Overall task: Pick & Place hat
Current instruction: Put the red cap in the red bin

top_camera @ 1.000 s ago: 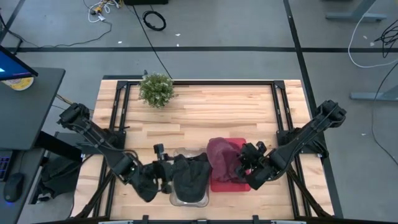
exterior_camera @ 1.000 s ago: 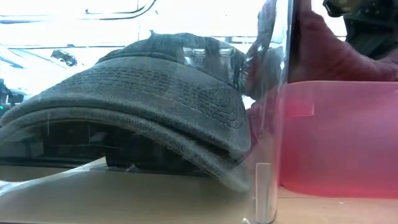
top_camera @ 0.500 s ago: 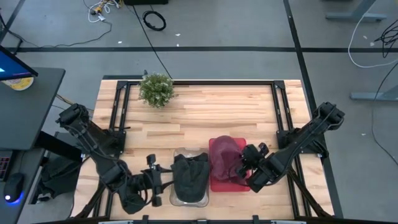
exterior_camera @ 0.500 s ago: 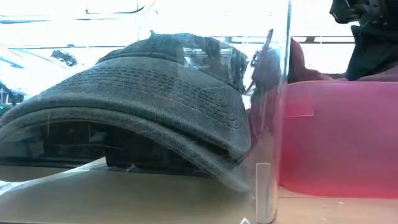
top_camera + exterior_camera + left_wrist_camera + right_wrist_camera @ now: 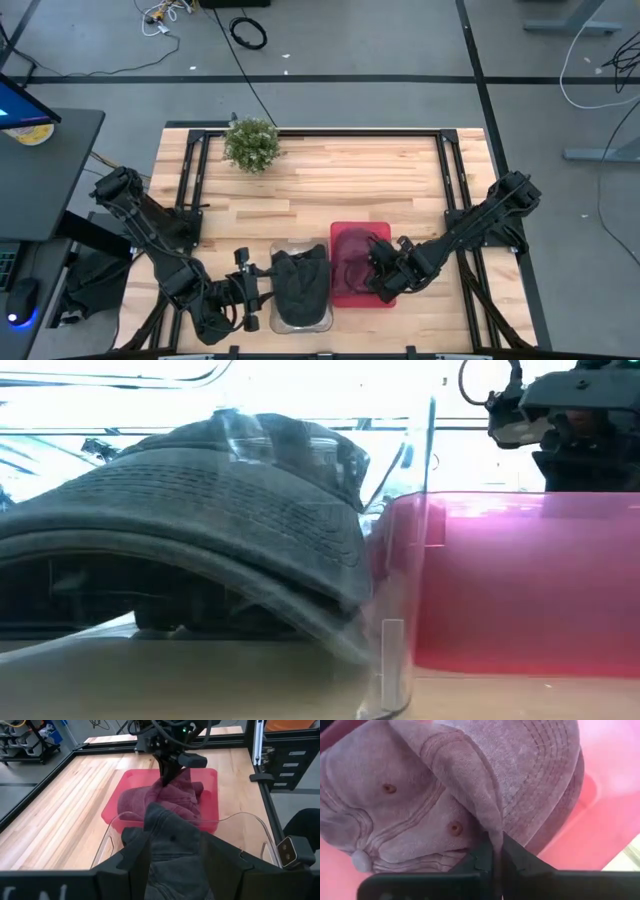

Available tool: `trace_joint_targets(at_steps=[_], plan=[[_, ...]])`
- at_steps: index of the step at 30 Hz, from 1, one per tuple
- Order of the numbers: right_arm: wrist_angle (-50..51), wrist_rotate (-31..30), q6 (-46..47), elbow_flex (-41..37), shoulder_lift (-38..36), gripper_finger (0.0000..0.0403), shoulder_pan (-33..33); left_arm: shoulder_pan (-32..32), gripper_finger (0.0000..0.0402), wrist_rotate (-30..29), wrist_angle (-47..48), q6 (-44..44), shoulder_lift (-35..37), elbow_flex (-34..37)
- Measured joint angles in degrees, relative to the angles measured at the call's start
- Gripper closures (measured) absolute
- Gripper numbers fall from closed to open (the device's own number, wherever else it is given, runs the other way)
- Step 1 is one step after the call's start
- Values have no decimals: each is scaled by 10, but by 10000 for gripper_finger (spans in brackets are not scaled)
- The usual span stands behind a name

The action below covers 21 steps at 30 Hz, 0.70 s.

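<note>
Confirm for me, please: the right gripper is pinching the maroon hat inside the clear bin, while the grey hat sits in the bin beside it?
Not quite. The right gripper pinches the maroon hat inside the red bin, as the left wrist view shows. The grey hat sits in the clear bin beside it.

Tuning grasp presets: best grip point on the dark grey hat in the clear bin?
Probably the raised crown fold of the dark grey hat, pinched from above. It bunches up highest in the clear bin, whose walls block side approaches; the brim lies low against the front wall.
</note>
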<state>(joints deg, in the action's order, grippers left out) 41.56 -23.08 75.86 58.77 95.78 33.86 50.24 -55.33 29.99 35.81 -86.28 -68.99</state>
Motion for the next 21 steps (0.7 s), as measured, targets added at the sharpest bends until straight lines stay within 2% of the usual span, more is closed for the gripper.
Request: trace_joint_targets(at_steps=[8,14,18,21], plan=[[0,-12,-39,0,3,368,9,0,230,0,4,0,0,0],[0,-17,-57,-1,2,309,8,2,230,0,5,-23,0,0],[-2,-8,-115,-1,-7,270,8,1,230,0,4,-23,0,0],[-2,21,-158,2,-19,250,6,-3,230,0,3,-24,0,0]])
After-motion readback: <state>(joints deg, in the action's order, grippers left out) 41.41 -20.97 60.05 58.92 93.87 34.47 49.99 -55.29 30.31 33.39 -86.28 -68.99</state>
